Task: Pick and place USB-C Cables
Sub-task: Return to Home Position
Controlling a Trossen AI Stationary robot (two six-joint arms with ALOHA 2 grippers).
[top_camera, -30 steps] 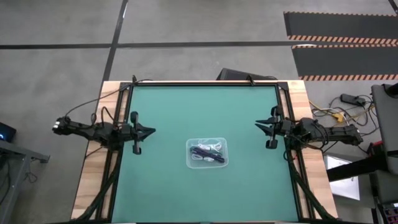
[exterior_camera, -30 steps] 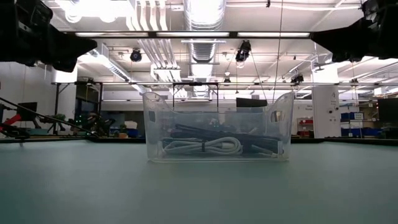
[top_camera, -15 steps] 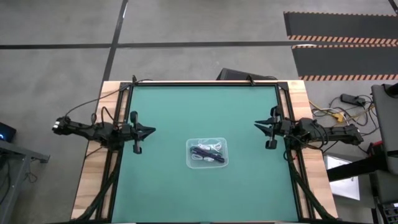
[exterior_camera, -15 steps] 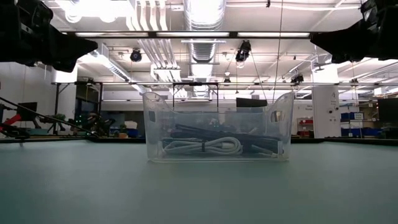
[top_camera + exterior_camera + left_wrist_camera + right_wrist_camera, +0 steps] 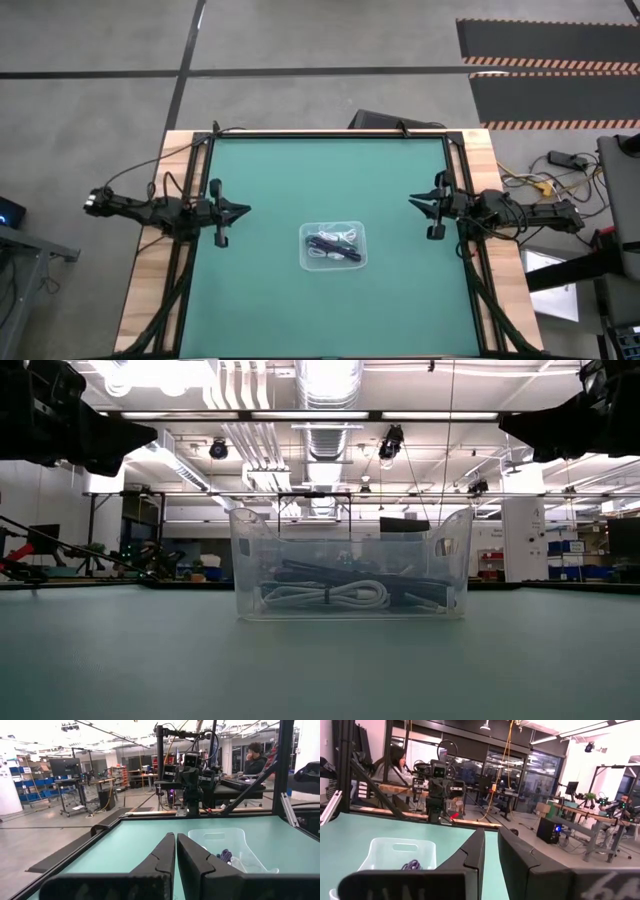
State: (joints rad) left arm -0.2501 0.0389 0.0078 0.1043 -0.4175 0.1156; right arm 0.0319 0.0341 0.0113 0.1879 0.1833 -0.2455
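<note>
A clear plastic tray (image 5: 304,250) stands near the middle of the green table. Inside it lie the USB-C cables: a bundled white one (image 5: 330,596) and black ones (image 5: 330,573) rest on the tray's floor. My left gripper (image 5: 243,210) hovers above the table's left side, shut and empty, pointing toward the tray (image 5: 220,836). My right gripper (image 5: 413,201) hovers above the table's right side, also pointing at the tray (image 5: 395,849), fingers together with only a narrow slit between them. Both grippers hang well above the tray's rim in the low view.
The green mat (image 5: 330,170) lies bare around the tray, framed by wooden side strips and black rails. Loose wires and a power strip (image 5: 565,160) lie on the floor beyond the right edge. People sit at benches in the room behind.
</note>
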